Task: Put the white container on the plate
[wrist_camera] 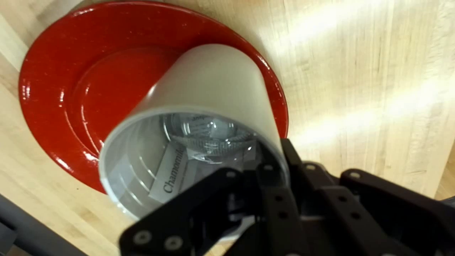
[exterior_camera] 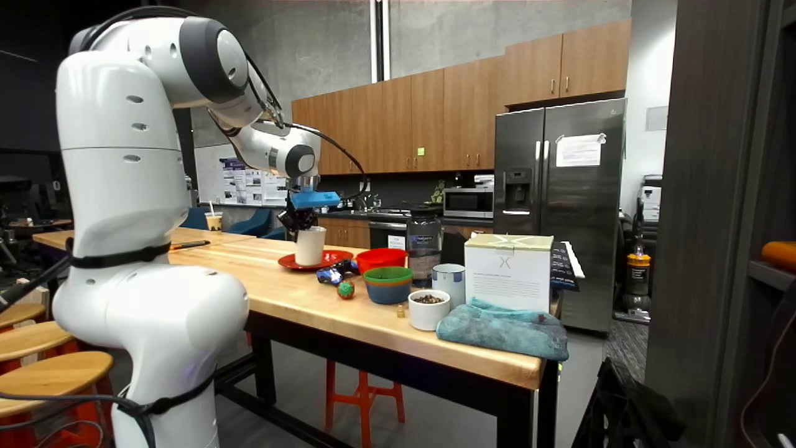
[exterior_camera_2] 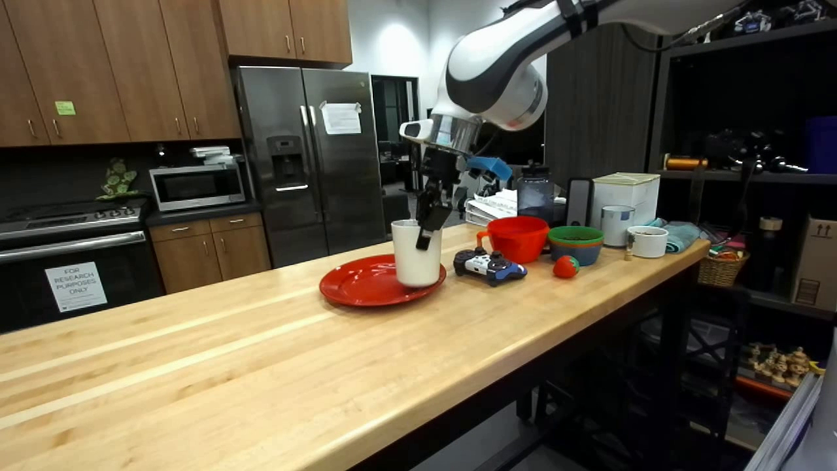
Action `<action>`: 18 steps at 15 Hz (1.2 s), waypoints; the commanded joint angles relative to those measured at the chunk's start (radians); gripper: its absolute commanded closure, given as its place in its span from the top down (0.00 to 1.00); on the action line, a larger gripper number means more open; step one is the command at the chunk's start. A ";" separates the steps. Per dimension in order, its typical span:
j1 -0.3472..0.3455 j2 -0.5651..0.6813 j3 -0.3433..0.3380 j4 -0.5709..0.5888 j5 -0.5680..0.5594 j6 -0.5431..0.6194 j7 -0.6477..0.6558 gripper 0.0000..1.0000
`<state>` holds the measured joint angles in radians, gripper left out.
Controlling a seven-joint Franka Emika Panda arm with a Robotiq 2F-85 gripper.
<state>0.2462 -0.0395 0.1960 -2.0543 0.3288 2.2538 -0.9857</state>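
Observation:
The white container (exterior_camera_2: 413, 261) stands upright over the right part of the red plate (exterior_camera_2: 356, 284). Its base appears to rest on the plate near the rim; exact contact is hard to tell. In the wrist view the container (wrist_camera: 217, 81) holds a "Chamomile" packet and a clear plastic item, and the plate (wrist_camera: 49, 74) spreads beyond it. My gripper (wrist_camera: 279, 156) is shut on the container's wall, one finger inside the rim and one outside. In an exterior view the gripper (exterior_camera: 298, 225) is at the top of the container (exterior_camera: 310, 247), with the plate (exterior_camera: 339, 256) below.
Beside the plate lie a game controller (exterior_camera_2: 489, 265) and a red bowl (exterior_camera_2: 520, 237). Further along are stacked bowls (exterior_camera_2: 575, 245), a strawberry-like toy (exterior_camera_2: 565, 266), a low white bowl (exterior_camera: 429, 314), a mug (exterior_camera: 449, 280), a bottle (exterior_camera: 424, 242), a white box (exterior_camera: 509, 274) and a teal cloth (exterior_camera: 500, 333).

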 commanded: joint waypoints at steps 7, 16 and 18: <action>-0.016 0.007 -0.003 0.027 -0.084 -0.031 0.017 0.02; 0.006 0.080 0.040 0.095 -0.006 0.008 -0.004 0.02; 0.007 0.100 0.053 0.119 -0.010 0.015 -0.004 0.02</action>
<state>0.2516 0.0271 0.2352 -1.9888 0.3131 2.2592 -0.9805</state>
